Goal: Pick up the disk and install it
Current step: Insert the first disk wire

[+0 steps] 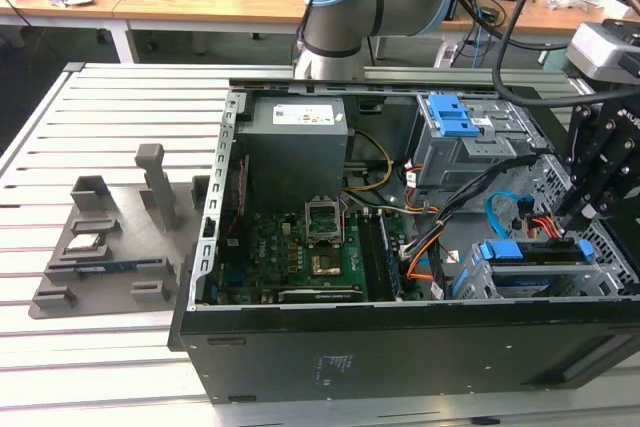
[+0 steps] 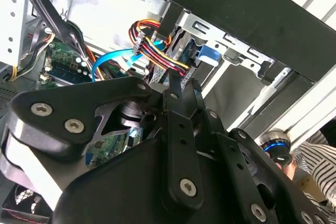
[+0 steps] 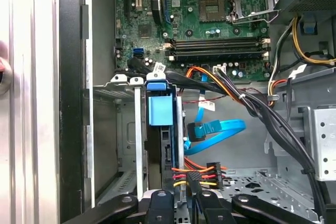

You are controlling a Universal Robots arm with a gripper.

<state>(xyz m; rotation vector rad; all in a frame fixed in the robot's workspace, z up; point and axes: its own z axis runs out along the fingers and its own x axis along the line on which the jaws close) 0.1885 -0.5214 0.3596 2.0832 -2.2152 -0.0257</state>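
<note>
We're looking down into an open computer case (image 1: 400, 347) lying on its side on the slatted metal tabletop (image 1: 120, 117). The gripper (image 1: 572, 215) hangs at the exterior view's right, down at the drive cage (image 1: 530, 272) in the near corner of the case. There sits the disk (image 1: 530, 252), standing on edge in the cage with its blue bracket rails showing; in the first wrist view we see its blue tab (image 3: 160, 109) facing us between the cage's metal walls, and the gripper (image 3: 178, 199) is right at its far end, beside the power plug with red, yellow and black wires (image 3: 197, 174). The fingers look drawn close together around the disk's edge, but we cannot tell for sure whether they pinch it. A light-blue data cable (image 3: 220, 128) loops just beside the disk. Deeper in the case we see the green motherboard (image 1: 300, 247) and the grey power supply (image 1: 297, 142). Out on the tabletop, at the exterior view's left, a grey fixture tray (image 1: 110, 247) carries a small square silver chip (image 1: 84, 242).
</note>
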